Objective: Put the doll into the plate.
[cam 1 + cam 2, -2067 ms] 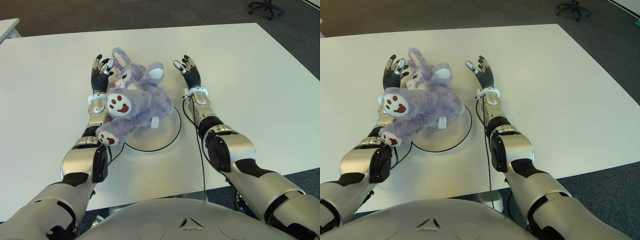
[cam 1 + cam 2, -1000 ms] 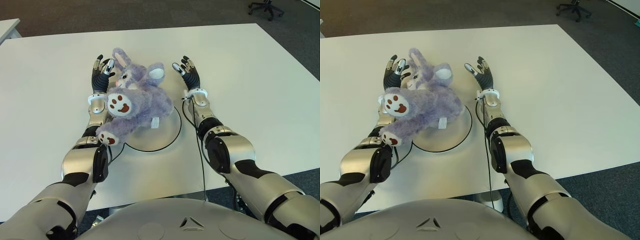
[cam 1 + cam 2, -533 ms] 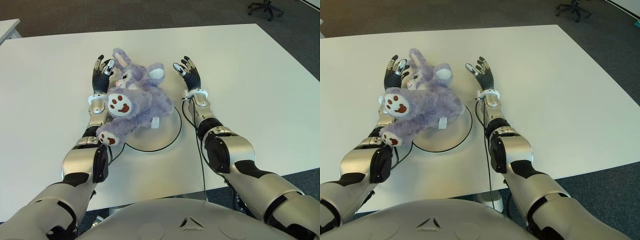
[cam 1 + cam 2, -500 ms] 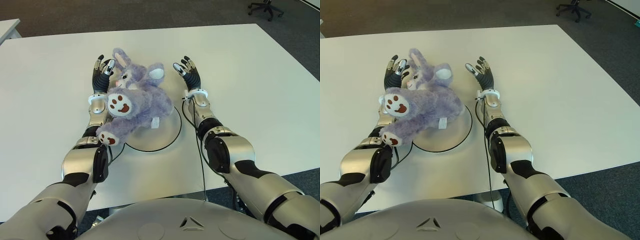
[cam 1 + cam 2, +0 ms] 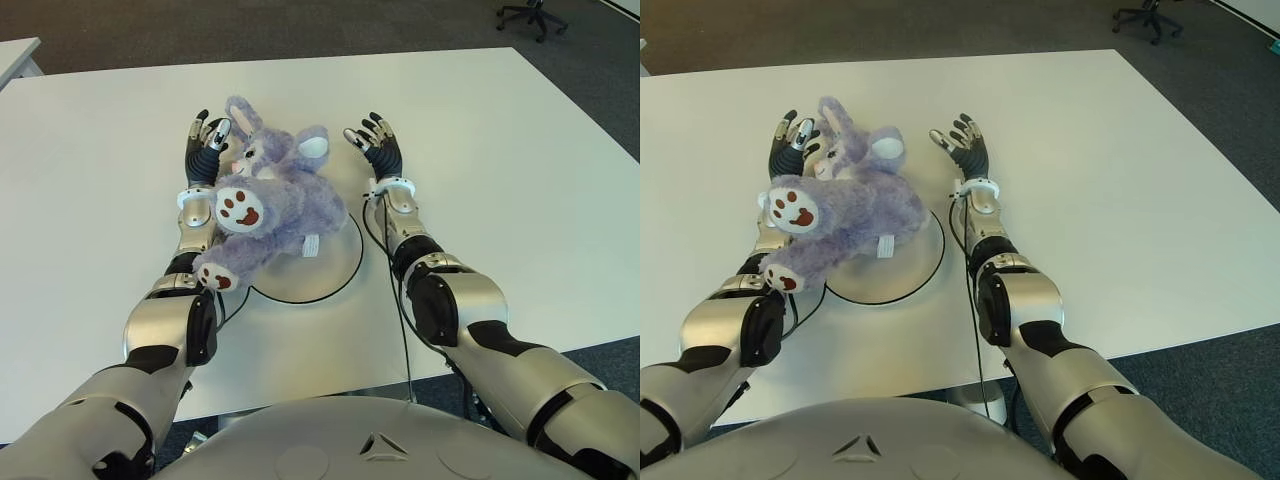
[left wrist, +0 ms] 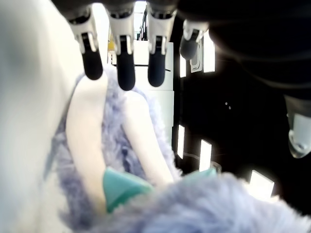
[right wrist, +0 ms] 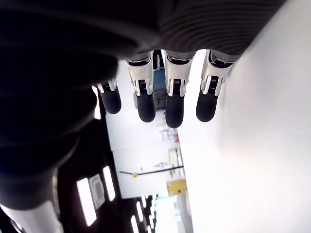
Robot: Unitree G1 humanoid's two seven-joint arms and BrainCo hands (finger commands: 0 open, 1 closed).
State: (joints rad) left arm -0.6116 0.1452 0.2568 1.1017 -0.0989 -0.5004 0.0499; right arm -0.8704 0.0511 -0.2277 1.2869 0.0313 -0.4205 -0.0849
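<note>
Fingers point(image 5: 205, 135) spread beside the doll point(image 5: 268, 205), which overlaps the plate point(image 5: 335, 270).

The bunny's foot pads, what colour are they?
The doll's foot pads are white with dark red paw prints, clearest in the left eye view.

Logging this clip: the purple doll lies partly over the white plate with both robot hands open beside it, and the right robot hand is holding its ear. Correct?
Not quite. The right robot hand holds nothing: the left eye view shows it clear of the doll, fingers spread. The rest stands: the doll lies partly over the plate, and the left robot hand is open beside its head.
</note>
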